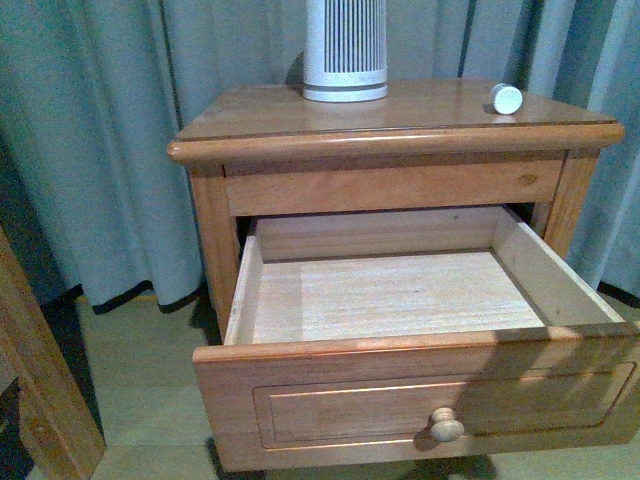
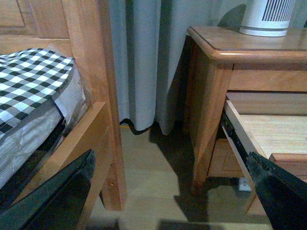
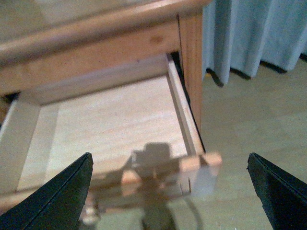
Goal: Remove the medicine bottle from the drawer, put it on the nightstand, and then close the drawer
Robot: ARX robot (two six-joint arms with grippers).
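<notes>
Medicine bottle: tiny white cylinder (image 1: 506, 98) with a round flat end turned toward the front camera, lying on its side on the nightstand top near the right rear corner; seen in the front view only.
Nightstand: small honey-brown wooden cabinet (image 1: 300, 125) with a rounded-edge glossy top; its side post and one short foot showed in the left wrist view (image 2: 206, 120).
Drawer: upper drawer (image 1: 400, 400) stood pulled well out, with a recessed rectangular panel front, pale bare-wood floor and sides, and nothing lying inside; the right wrist view looked down into the same pale interior (image 3: 110, 120).
Knob: round pale wooden knob (image 1: 446, 425) sat low on the drawer front, right of centre.
Ribbed device: large white slatted cylinder (image 1: 344, 50) stood upright at the rear of the top, well apart from the bottle.
Left gripper: dark fingers spread wide (image 2: 168, 191), grasping nothing, beside the nightstand.
Right gripper: dark fingers likewise parted (image 3: 168, 191), unladen, above the drawer's front corner.
Surroundings: grey-blue curtain (image 1: 90, 150) hung behind; a wooden bed frame (image 2: 96, 96) with a black-and-white checked cover (image 2: 29, 81) stood near the nightstand.
</notes>
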